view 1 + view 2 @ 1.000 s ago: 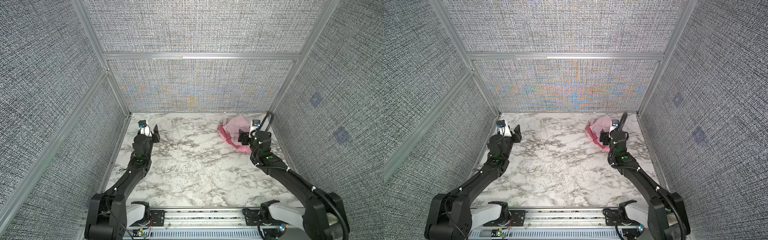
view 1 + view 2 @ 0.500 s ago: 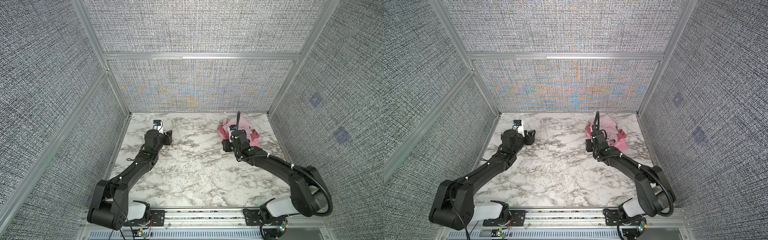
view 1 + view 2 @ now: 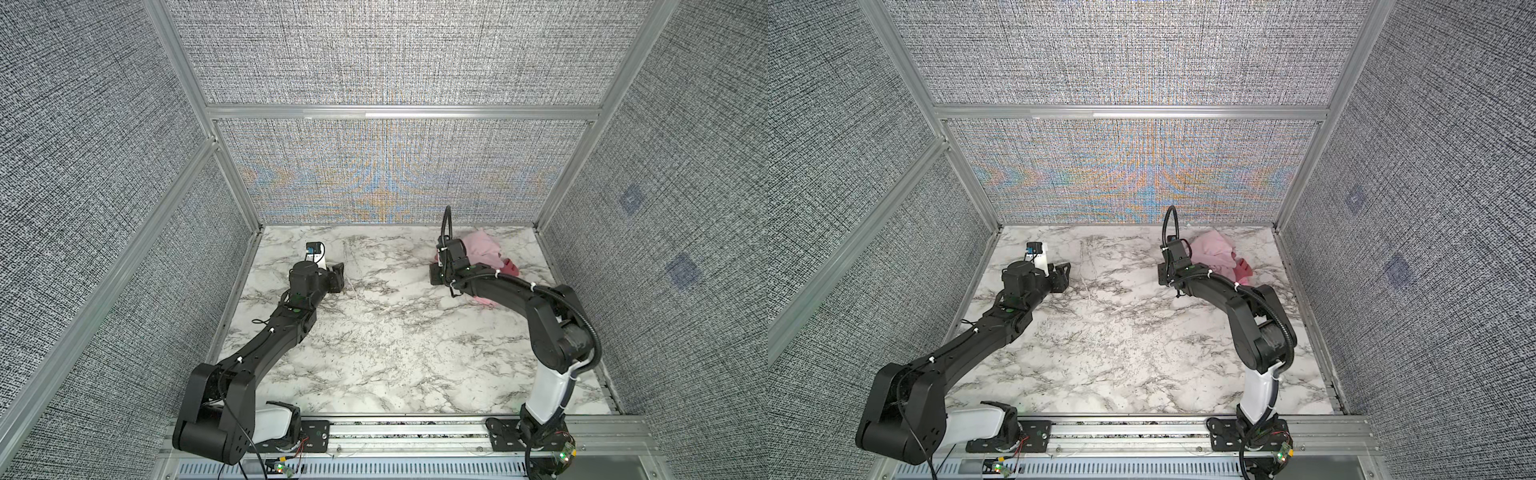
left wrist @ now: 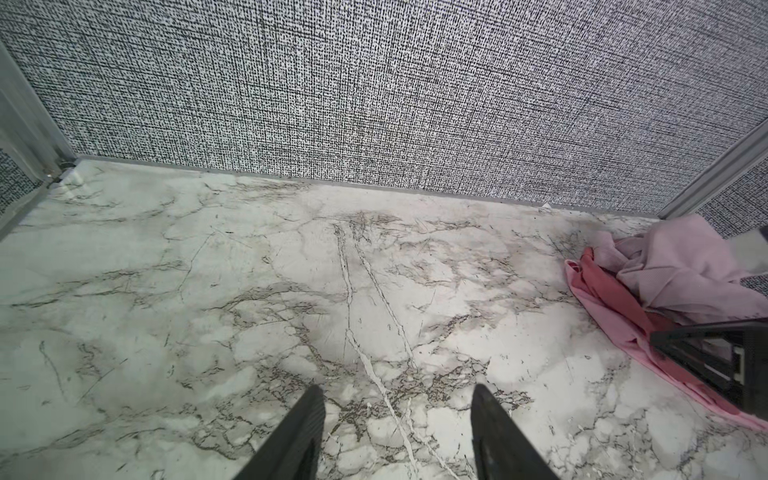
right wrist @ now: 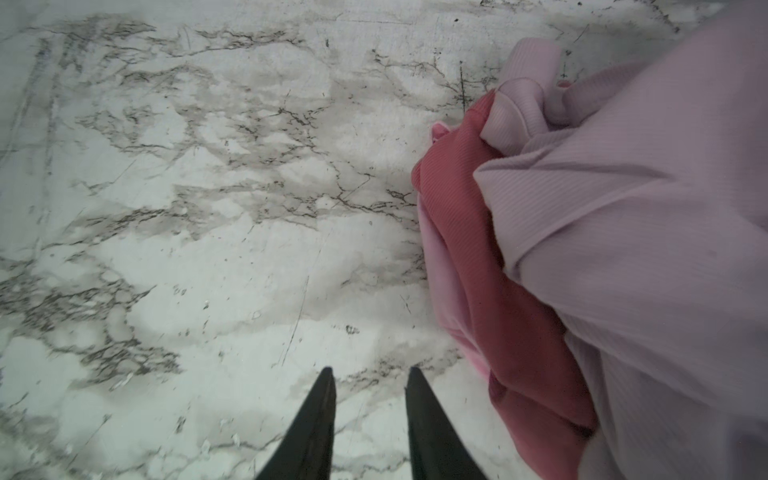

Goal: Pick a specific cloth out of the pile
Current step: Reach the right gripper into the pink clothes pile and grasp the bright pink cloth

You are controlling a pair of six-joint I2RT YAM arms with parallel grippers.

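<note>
My right pincer (image 5: pixel 370 374) hangs over bare bench (image 5: pixel 187 270) just beside the pile (image 3: pixel 486 249), tips slightly apart and gripping nothing. The cloth (image 5: pixel 440 286) lies at the bottom of that heap near the far right corner, with only its edge showing. The rose-red cloth (image 5: pixel 478 249) and pale cloth (image 5: pixel 623 208) lie over it. My left pincer (image 4: pixel 397 388) stands apart, empty, well away.

One pile (image 3: pixel 1212 249), apparently three cloths: one pale pink cloth (image 5: pixel 644 208), one bright pink cloth (image 5: pixel 442 291), one rose-red cloth (image 5: pixel 469 232); one left arm (image 3: pixel 270 334), one right arm (image 3: pixel 511 291).
</note>
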